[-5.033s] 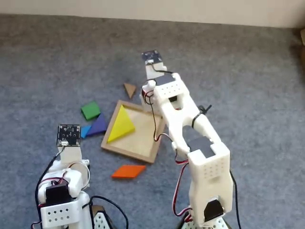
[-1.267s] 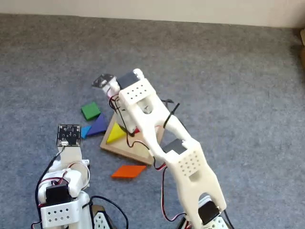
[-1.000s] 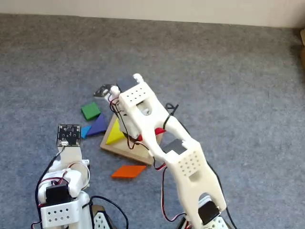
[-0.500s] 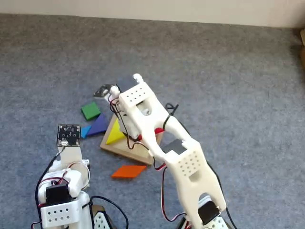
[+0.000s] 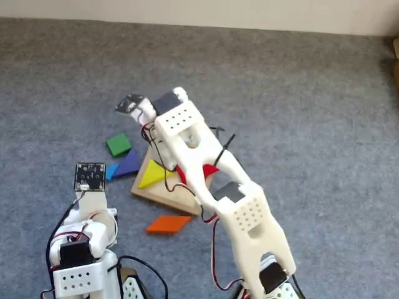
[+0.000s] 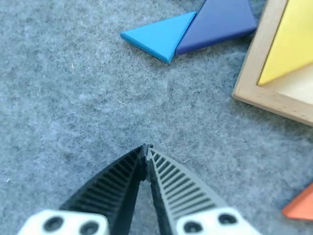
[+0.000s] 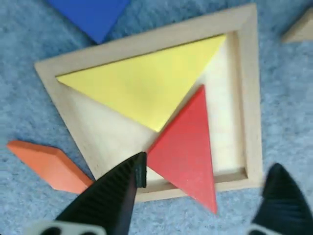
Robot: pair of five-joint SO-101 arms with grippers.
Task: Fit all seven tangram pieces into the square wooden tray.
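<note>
Since five seconds ago the right arm (image 5: 187, 149) has swung from the far right corner of the square wooden tray (image 7: 248, 98) to reach across it toward its far left side. A red triangle (image 7: 188, 152) now lies in the tray, which then held only the yellow triangle (image 7: 146, 88). Over the last half second the wrist has drawn a little farther out past the tray's far left edge, so more of the red piece shows in the high view. The right gripper (image 7: 209, 169) hangs above the tray with its fingers spread wide and nothing between them. The red triangle touches the yellow one along one edge, and one of its corners rides over the tray's rim, so it is not fully seated. An orange parallelogram (image 7: 46, 164) lies on the grey carpet (image 5: 312, 93) just off the tray's near side. A dark blue triangle (image 6: 220, 22) sits just beside the tray's left edge, touching a light blue triangle (image 6: 159, 36) on its outer side. A green square (image 5: 118, 144) lies a little beyond them. A brown triangle (image 7: 301, 27) shows just off the tray's far corner. The left gripper (image 6: 146, 149) is over bare carpet near the tray's near left corner, its fingers pressed together on nothing.
</note>
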